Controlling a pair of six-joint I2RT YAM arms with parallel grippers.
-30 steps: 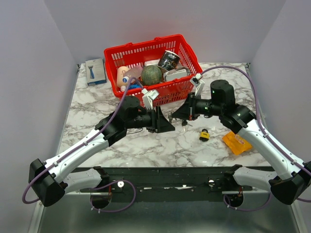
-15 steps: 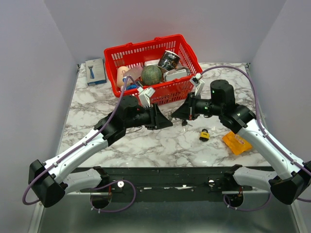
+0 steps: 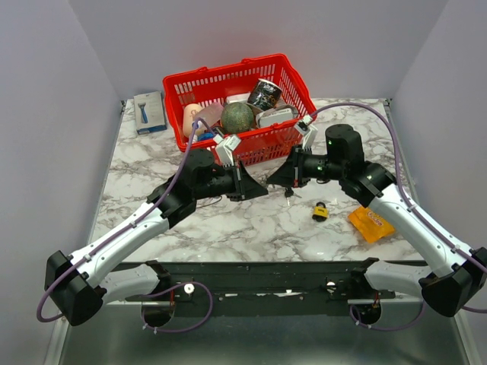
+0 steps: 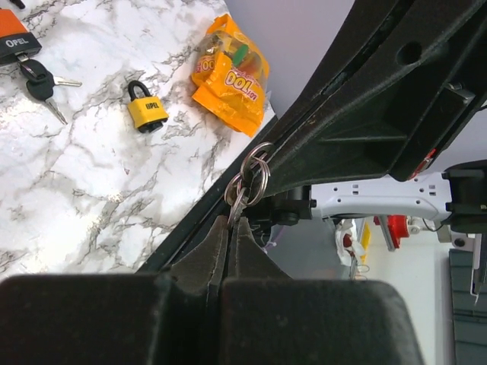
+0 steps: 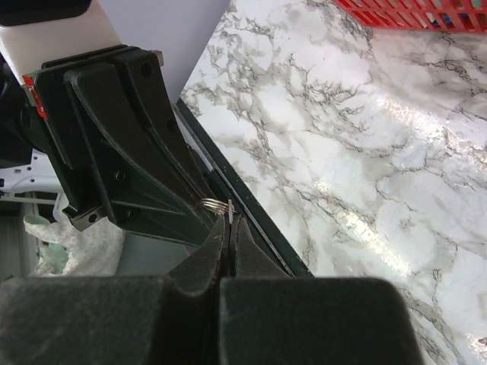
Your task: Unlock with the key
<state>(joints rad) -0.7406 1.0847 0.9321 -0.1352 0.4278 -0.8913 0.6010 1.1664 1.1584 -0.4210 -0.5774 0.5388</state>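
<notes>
A small silver key on a key ring (image 4: 255, 171) sits between my two grippers, which meet tip to tip above the table middle. My left gripper (image 4: 230, 224) is shut on the key; in the top view its tip (image 3: 263, 191) is just left of my right gripper (image 3: 271, 181). My right gripper (image 5: 230, 220) is shut on a thin metal part at the same ring (image 5: 215, 204). The yellow padlock (image 3: 320, 211) lies on the marble to the right, apart from both grippers; it also shows in the left wrist view (image 4: 146, 110).
A red basket (image 3: 293, 80) full of goods stands at the back. A blue box (image 3: 150, 112) lies back left. An orange snack bag (image 3: 370, 223) lies right of the padlock. A black car key with an orange fob (image 4: 23, 53) lies below the grippers.
My left gripper has moved slightly back, and my right gripper slightly left. Their tips now meet at the key ring.
</notes>
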